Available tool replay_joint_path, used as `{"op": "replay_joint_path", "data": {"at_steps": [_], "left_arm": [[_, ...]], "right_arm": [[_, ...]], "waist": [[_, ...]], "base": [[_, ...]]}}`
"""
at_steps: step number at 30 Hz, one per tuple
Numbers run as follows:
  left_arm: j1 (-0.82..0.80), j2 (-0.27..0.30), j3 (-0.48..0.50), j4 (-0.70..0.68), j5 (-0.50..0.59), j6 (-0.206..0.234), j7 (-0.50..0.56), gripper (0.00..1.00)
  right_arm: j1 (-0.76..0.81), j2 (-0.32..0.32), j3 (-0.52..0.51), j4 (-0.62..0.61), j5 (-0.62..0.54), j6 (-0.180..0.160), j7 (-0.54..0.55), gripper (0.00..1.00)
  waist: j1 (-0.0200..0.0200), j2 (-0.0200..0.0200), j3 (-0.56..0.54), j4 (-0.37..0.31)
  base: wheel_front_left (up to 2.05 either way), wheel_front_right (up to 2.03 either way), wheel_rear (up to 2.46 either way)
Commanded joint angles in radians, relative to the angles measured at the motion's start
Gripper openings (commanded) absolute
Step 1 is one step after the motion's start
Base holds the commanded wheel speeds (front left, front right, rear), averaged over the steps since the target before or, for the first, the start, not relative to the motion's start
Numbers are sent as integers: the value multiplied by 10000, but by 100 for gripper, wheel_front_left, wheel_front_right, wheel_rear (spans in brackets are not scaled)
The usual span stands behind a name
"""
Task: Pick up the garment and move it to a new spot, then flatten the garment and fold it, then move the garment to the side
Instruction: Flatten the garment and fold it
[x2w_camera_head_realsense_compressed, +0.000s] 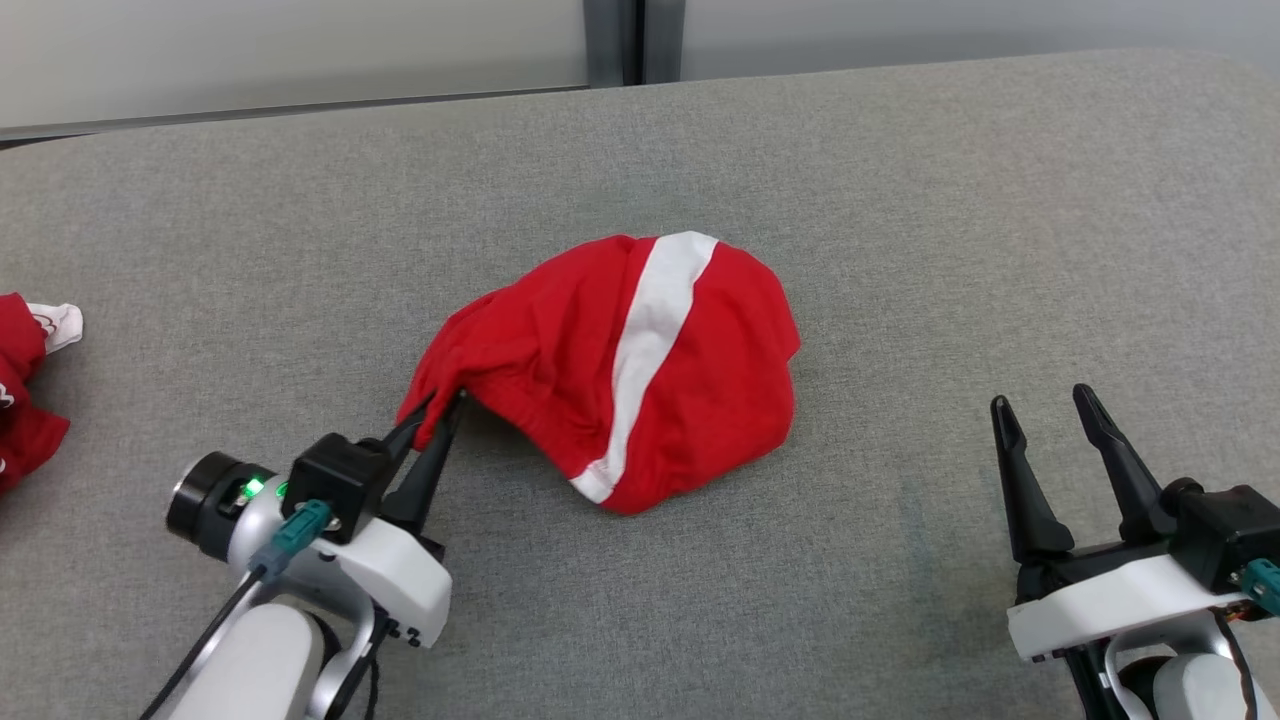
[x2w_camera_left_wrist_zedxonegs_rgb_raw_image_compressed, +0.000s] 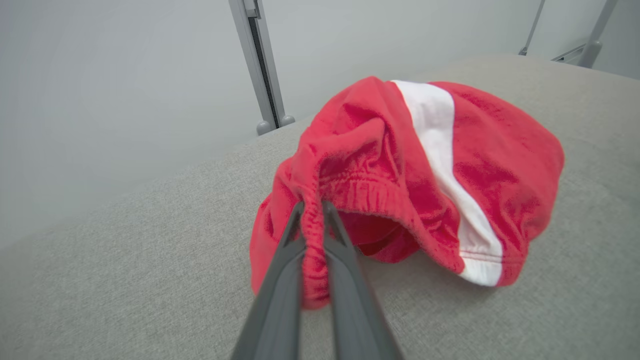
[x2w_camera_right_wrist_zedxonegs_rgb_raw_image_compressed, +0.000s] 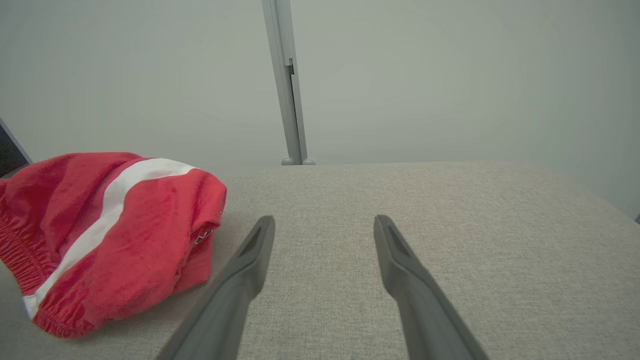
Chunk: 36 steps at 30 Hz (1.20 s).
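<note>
While the right gripper (x2w_camera_head_realsense_compressed: 1042, 400) stands spread wide, the left gripper (x2w_camera_head_realsense_compressed: 445, 402) pinches the elastic waistband (x2w_camera_left_wrist_zedxonegs_rgb_raw_image_compressed: 314, 235) of the crumpled red, white-striped garment (x2w_camera_head_realsense_compressed: 720, 370).

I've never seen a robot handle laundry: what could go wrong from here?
The left pincer pinches just a thin bunch at the edge of the red garment, which might slip when lifted. The right pincer stands open, apart, so the garment may hang crumpled. Another red cloth lies at the far left; they could tangle.
</note>
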Motion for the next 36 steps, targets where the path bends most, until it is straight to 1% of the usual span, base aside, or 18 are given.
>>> {"op": "replay_joint_path", "data": {"at_steps": [1, 3, 5, 8, 11, 12, 13, 14, 17, 22, 24, 28, 32, 36], "left_arm": [[200, 210, 163, -297, -98, 112, 197, 0], [378, 513, 497, -646, -307, 196, 512, 0], [472, 585, 725, -711, -561, 257, 744, 0], [494, 615, 960, -445, -823, 290, 833, 0], [354, 511, 1214, 389, -1320, 178, 772, 0], [297, 390, 1285, 687, -1539, 174, 732, 17], [252, 319, 1356, 1020, -1607, 195, 593, 63], [223, 218, 1404, 1299, -1726, 201, 447, 100], [196, -60, 1505, 2009, -1954, 151, -183, 100], [385, -415, 1760, 2485, -2042, 457, -1446, 100], [624, -531, 1840, 2451, -2081, 613, -1717, 100], [1267, -762, 2106, 1809, -2065, 1169, -2079, 100], [1906, -991, 2378, 568, -1836, 1630, -2334, 100], [2347, -1118, 2348, -756, -1446, 1966, -2375, 100]], "right_arm": [[73, -3, -59, -7, -59, -7, 26, 100], [60, 13, -53, -34, -59, -7, 49, 100], [12, 15, -51, -48, -51, -7, 64, 100], [-54, 26, -61, -59, -34, -7, 84, 100], [-163, 44, -13, -67, -12, -5, 83, 100], [-191, 47, 10, -62, -10, -7, 74, 100], [-208, 36, 11, -48, 1, -5, 65, 100], [-222, 34, 21, -37, 10, -7, 65, 100], [-223, 39, 6, -11, 16, -7, 37, 100], [-153, 36, -46, 3, -54, -7, 72, 100], [-74, 20, -62, 19, -90, -7, 123, 100], [26, -20, -48, 15, -90, -7, 193, 100], [184, -83, -98, -59, -132, -7, 259, 100], [256, -102, -117, -164, -187, -7, 355, 100]], "waist": [[0, 0, -7, 6], [0, 0, 7, -10], [0, 0, 36, -25], [0, 0, 88, -41], [0, 0, 185, -102], [0, 0, 206, -120], [0, 0, 223, -132], [0, 0, 240, -145], [0, 0, 260, -149], [0, 0, 149, -40], [0, 0, 9, 23], [0, 0, -323, 119], [0, 0, -660, 191], [0, 0, -1049, 195]], "base": [[0, 0, 0], [0, 0, 0], [0, 0, 0], [0, 0, 0], [0, 0, 0], [0, 0, 0], [0, 0, 0], [0, 0, 0], [0, 0, 0], [0, 0, 0], [0, 0, 0], [0, 0, 0], [0, 0, 0], [0, 0, 0]]}}
